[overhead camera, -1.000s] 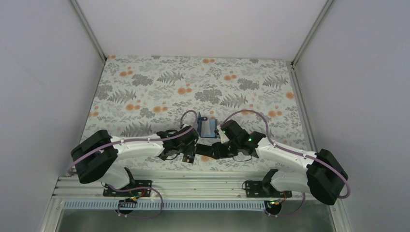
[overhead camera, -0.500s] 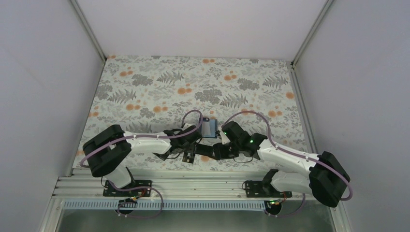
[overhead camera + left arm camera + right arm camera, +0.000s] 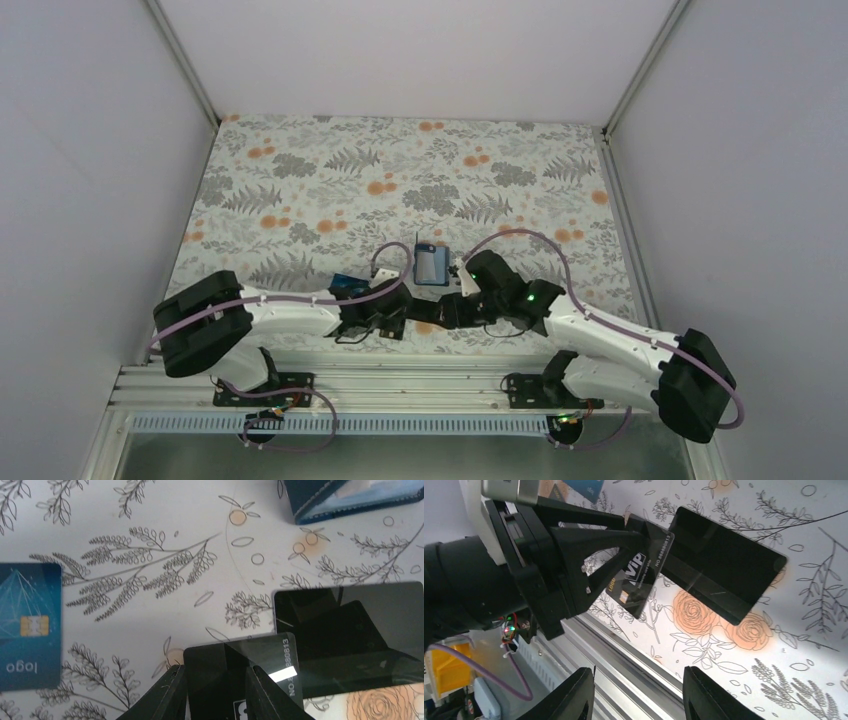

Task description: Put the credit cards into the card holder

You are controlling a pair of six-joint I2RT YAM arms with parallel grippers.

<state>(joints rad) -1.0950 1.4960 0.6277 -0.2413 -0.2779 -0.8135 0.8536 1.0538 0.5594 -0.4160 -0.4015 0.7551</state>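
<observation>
The card holder lies open on the mat, its blue-grey inside up; its corner also shows in the left wrist view. My left gripper is part open at a black credit card with light markings, which is tilted up off the mat. A plain black card lies flat just beyond it. The teal-blue card lies to the left. My right gripper is open and empty, near the table's front rail, facing the left gripper.
Both arms meet low near the front middle of the flowered mat. The aluminium rail runs along the near edge just under the right gripper. White walls close in the left, right and back sides.
The left arm has pulled back from beside the card holder toward the near edge, uncovering the teal-blue card. Its jaws have narrowed slightly. The right arm has shifted a little to the right.
</observation>
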